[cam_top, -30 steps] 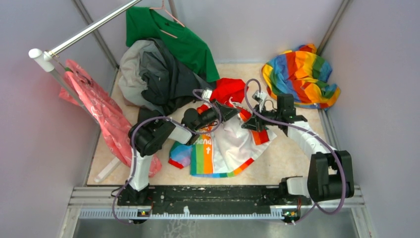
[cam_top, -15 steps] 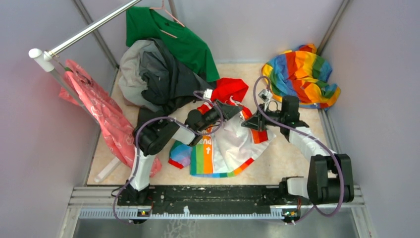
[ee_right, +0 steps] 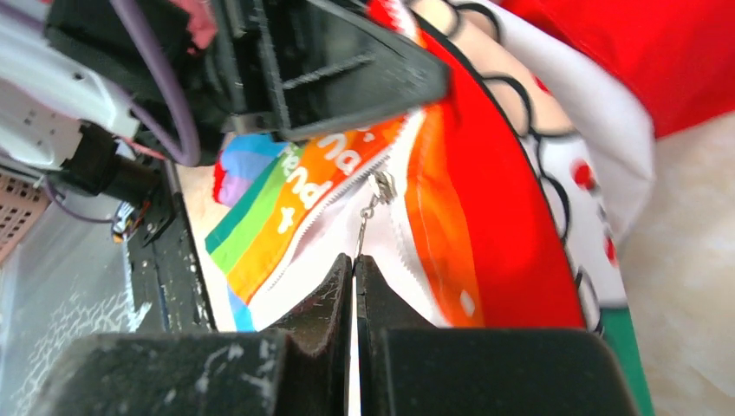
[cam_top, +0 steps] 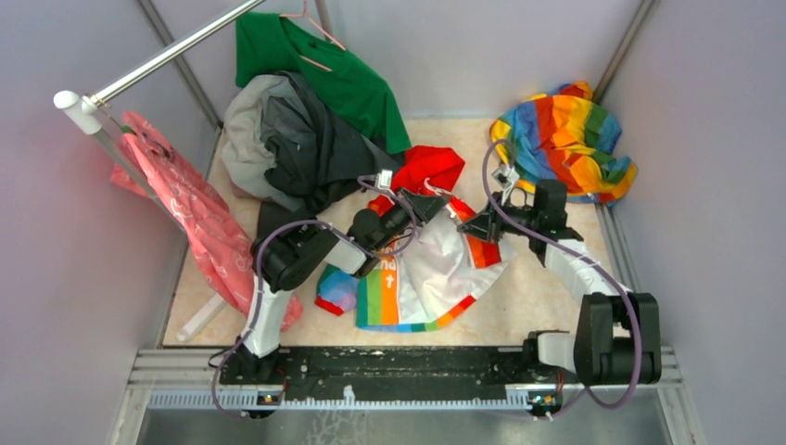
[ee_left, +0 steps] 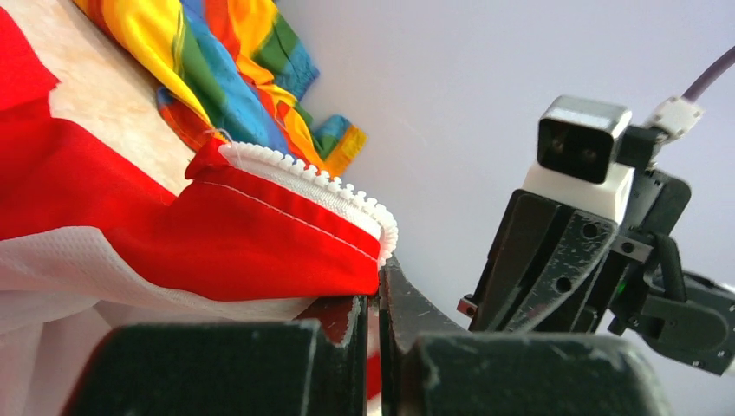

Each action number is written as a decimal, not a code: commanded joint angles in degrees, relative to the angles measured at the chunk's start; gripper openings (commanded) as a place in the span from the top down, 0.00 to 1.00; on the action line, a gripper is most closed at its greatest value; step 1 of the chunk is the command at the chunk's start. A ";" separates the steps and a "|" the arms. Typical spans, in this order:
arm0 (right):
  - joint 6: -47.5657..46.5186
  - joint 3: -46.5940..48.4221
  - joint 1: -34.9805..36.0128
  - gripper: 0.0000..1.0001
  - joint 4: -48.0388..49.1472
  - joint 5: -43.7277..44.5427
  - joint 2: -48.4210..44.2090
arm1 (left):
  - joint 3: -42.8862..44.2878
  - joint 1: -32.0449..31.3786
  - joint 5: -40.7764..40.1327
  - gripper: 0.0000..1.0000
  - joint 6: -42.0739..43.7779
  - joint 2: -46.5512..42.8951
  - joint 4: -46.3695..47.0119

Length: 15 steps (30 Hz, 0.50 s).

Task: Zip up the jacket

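**Grippers working a jacket zipper**

Jacket [cam_top: 417,278] lies mid-table between both arms, its front lifted. Left gripper [ee_left: 379,286] is clamped on the red zipper edge [ee_left: 286,234] near the bottom hem; right gripper [ee_right: 354,269] pinches the slider's pull tab [ee_right: 368,212]. Keep the tape taut and draw the pull straight along the teeth, with no sideways tug. Since a second ago, both grippers have shifted slightly toward the back wall.

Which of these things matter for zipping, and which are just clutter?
Job: jacket; zipper pull, pinched by right tool; left tool, clamping the jacket's red edge.
Lying about: rainbow cloth; green T-shirt; dark grey garment; pink cloth.
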 commanded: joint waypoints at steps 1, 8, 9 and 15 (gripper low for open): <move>3.48 -1.55 -2.30 1.00 3.47 -1.07 -3.01 | -1.52 1.22 -11.41 1.00 0.09 -3.58 16.00; 3.22 -1.31 -2.35 1.00 2.48 3.20 -3.27 | -2.54 1.14 -16.50 1.00 -4.22 -4.65 16.01; 3.13 -1.23 -2.34 1.00 2.13 3.53 -3.24 | -2.47 1.13 -16.60 1.00 -4.36 -4.68 16.06; 4.27 -1.09 -2.35 1.00 3.14 1.12 -0.94 | 0.33 0.24 -15.14 1.00 -4.75 -3.94 15.91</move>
